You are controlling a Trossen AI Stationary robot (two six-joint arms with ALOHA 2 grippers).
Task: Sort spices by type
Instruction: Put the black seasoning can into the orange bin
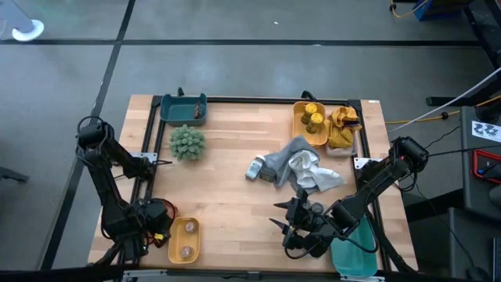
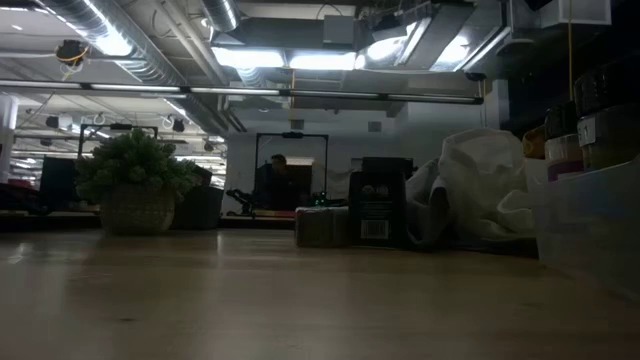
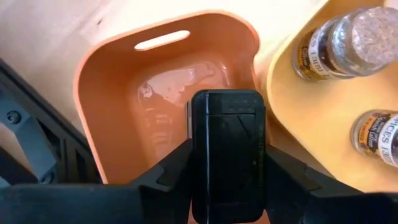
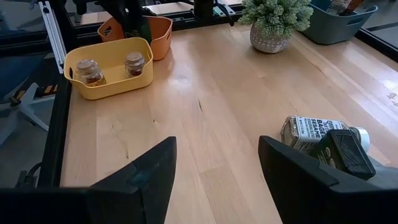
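Note:
My left gripper (image 1: 159, 222) hangs over an orange bin (image 3: 112, 93) at the table's near left corner, shut on a dark rectangular spice tin (image 3: 227, 149). Beside the orange bin, a yellow bin (image 4: 112, 65) holds two brown-topped spice jars (image 3: 348, 40) (image 3: 379, 134). My right gripper (image 4: 214, 180) hovers open above the table's near middle with nothing between its fingers. Just beyond it a labelled jar (image 4: 308, 130) lies on its side next to a dark tin (image 4: 345, 152). More yellow-lidded jars (image 1: 313, 119) stand in a yellow bin at the far right. My left gripper pinches the dark tin by its two opposite broad sides (image 3: 198, 155) between its two fingers. The fingers come from above and point steeply down. The tin is lifted clear, standing on end over the orange bin's hollow, its lid end toward the wrist.
Grey and white cloths (image 1: 305, 168) lie heaped right of centre. A bushy plant ball (image 1: 188, 142) stands at the left, and behind it a teal bin (image 1: 182, 108). Another teal bin (image 1: 356, 251) is at the near right corner. A yellow cloth (image 1: 344, 129) fills a bin at the far right.

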